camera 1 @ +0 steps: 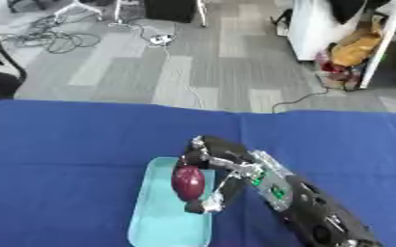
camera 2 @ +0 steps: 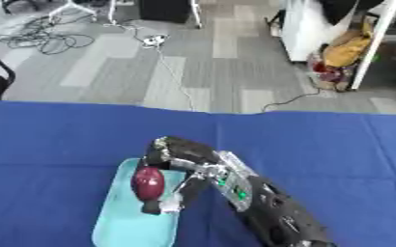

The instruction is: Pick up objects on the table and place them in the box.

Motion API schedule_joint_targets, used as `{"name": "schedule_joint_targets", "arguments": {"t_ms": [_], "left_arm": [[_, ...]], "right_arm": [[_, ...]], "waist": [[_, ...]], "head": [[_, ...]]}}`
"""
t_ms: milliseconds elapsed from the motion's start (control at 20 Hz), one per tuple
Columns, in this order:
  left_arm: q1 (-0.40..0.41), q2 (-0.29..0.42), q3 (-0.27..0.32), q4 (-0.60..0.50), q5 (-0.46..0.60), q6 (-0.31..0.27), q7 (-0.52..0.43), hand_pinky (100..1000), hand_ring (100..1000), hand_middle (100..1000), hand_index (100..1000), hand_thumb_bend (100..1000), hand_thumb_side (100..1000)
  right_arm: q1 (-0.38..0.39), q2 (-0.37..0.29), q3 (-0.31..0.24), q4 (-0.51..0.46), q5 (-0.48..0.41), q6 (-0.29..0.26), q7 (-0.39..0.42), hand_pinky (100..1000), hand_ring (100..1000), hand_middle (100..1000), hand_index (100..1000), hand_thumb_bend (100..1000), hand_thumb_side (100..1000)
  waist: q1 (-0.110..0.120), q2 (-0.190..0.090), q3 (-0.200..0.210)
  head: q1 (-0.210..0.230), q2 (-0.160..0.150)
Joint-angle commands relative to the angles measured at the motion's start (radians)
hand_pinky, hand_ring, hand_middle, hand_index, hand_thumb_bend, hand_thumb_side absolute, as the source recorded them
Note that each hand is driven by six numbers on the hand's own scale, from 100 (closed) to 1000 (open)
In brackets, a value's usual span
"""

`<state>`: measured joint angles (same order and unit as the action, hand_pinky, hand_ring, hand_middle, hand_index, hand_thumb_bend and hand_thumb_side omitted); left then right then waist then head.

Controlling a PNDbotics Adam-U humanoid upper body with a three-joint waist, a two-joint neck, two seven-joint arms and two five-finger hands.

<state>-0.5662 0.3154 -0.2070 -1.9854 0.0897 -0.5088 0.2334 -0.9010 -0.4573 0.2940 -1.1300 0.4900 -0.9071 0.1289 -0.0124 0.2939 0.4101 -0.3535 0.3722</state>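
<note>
A dark red, egg-shaped object (camera 1: 187, 182) hangs over the light blue tray-like box (camera 1: 155, 217) on the blue table. My right hand (camera 1: 217, 163) reaches in from the lower right and is shut on the red object, its fingers curled over the top and its thumb (camera 1: 211, 200) below and beside it. Whether the object touches the box floor I cannot tell. My left hand shows in neither view.
The blue cloth-covered table (camera 1: 75, 144) fills the lower half of both views. Beyond its far edge lies grey floor with cables (camera 1: 49, 41), a white cabinet (camera 1: 319, 29) and clutter at the upper right.
</note>
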Motion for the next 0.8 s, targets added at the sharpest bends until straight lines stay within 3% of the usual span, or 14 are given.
{"name": "schedule_joint_targets", "arguments": {"t_ms": [50,150,350,800], "left_arm": [[-0.013,0.003,0.0,-0.015,0.009,-0.002,-0.007,460,493,615,723,416,810],[-0.013,0.004,0.001,-0.015,0.009,-0.002,-0.007,460,494,615,723,416,811],[-0.011,0.004,0.002,-0.015,0.009,-0.003,-0.007,460,494,615,723,416,811],[-0.008,0.008,0.002,-0.015,0.007,-0.003,-0.006,459,494,615,723,417,812]], "right_arm": [[-0.023,-0.013,0.001,-0.022,0.013,0.0,0.003,265,435,536,726,452,1000],[-0.022,-0.015,0.0,-0.022,0.047,0.0,0.013,519,595,703,825,487,1000],[-0.02,-0.012,0.0,-0.02,0.113,0.0,0.004,686,798,883,965,555,1000],[-0.012,-0.013,0.012,-0.026,0.174,0.0,-0.049,684,797,870,952,586,1000]], "waist": [[0.003,-0.017,0.003],[0.003,-0.017,0.002],[0.004,-0.017,0.001],[0.004,-0.019,-0.002]], "head": [[-0.016,-0.019],[-0.016,-0.021],[-0.008,-0.022],[-0.006,-0.022]]}}
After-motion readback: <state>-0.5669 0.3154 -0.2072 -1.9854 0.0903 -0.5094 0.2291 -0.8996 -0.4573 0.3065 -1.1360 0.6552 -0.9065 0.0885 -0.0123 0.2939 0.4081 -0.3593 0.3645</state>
